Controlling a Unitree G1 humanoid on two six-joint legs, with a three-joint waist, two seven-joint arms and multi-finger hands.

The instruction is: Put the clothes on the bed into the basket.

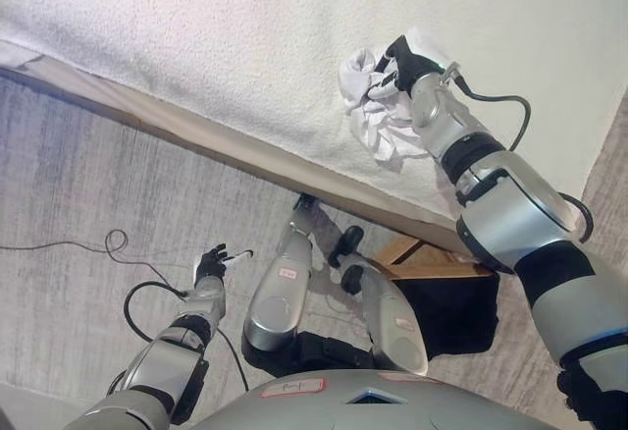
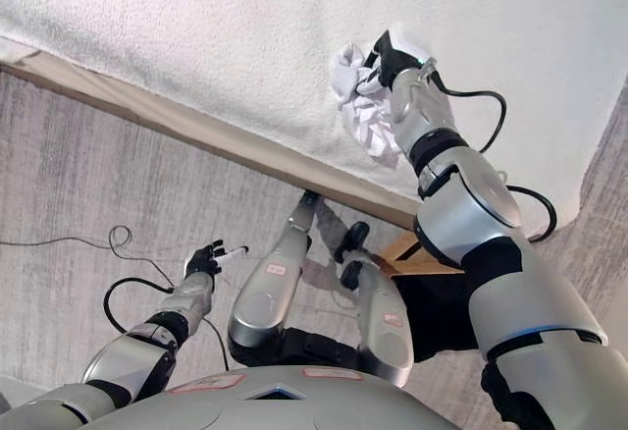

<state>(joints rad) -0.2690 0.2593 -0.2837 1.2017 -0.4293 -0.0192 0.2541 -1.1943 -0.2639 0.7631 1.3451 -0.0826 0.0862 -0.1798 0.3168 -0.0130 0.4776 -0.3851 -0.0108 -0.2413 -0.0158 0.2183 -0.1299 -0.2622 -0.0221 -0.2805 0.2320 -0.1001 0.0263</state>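
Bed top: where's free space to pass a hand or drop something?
Most of the bed is bare: the whole stretch left of the white garment, back from the wooden edge, and the strip beyond it. Crowded only where the right hand grips the garment. The left hand hangs over grey carpet, also bare.

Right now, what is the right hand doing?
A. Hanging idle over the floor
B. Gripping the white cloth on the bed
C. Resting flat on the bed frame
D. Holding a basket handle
B: the right hand is curled into the crumpled white cloth lying on the bed, while the left hand hangs over the floor holding nothing.
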